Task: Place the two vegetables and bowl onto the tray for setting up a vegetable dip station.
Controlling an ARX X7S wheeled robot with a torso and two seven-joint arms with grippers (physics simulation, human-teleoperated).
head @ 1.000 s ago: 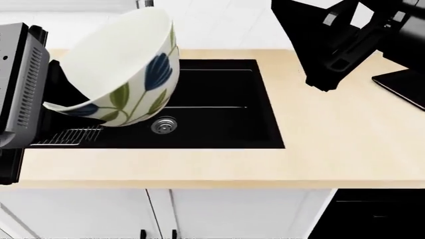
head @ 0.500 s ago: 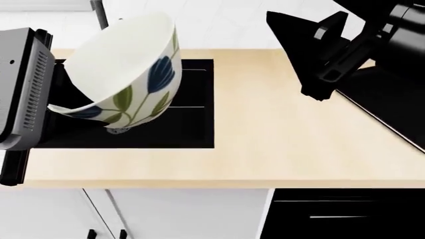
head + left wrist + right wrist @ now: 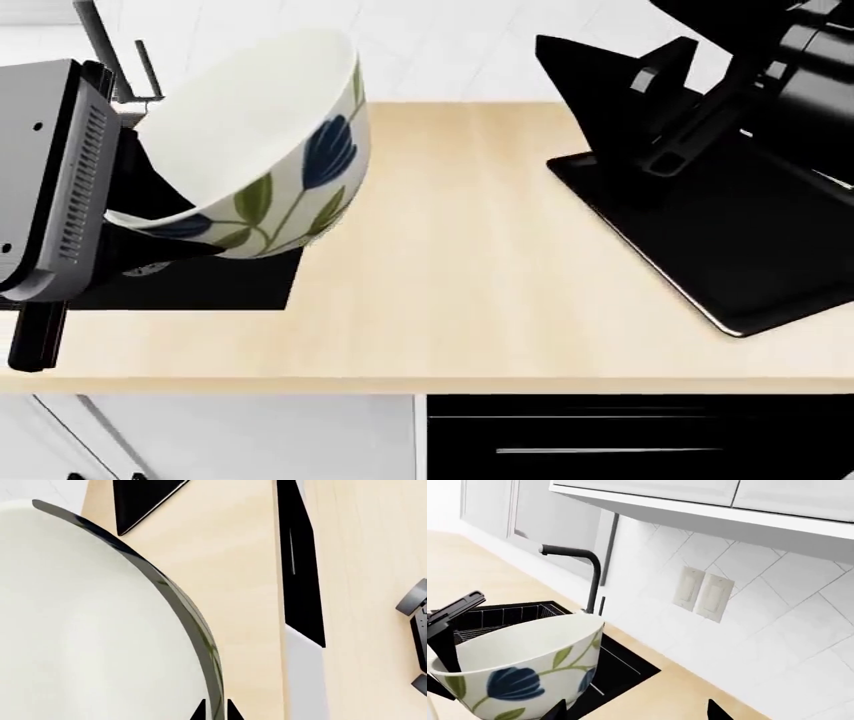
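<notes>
The cream-white bowl point(image 3: 247, 140) with green leaves and blue flowers hangs tilted above the counter's left part, beside the sink. My left gripper point(image 3: 215, 713) is shut on the bowl's rim point(image 3: 189, 615), one fingertip inside and one outside. The bowl point(image 3: 517, 667) also shows in the right wrist view. The glossy black tray point(image 3: 727, 235) lies on the counter at the right, with nothing on the part I see. My right gripper point(image 3: 647, 160) hovers open over the tray's far-left corner, and its jaws point(image 3: 637, 712) hold nothing. The two vegetables are out of view.
The black sink basin point(image 3: 200, 285) sits under the bowl at the left, with a dark faucet point(image 3: 587, 575) behind it. Bare wooden counter point(image 3: 454, 260) lies between sink and tray. A black appliance front point(image 3: 627, 440) is below the counter edge. Wall outlets point(image 3: 704, 596) are on the tiled backsplash.
The view has swung to the right: the sink has slid off to the left and much more of the tray shows. The bowl stays held in my left gripper.
</notes>
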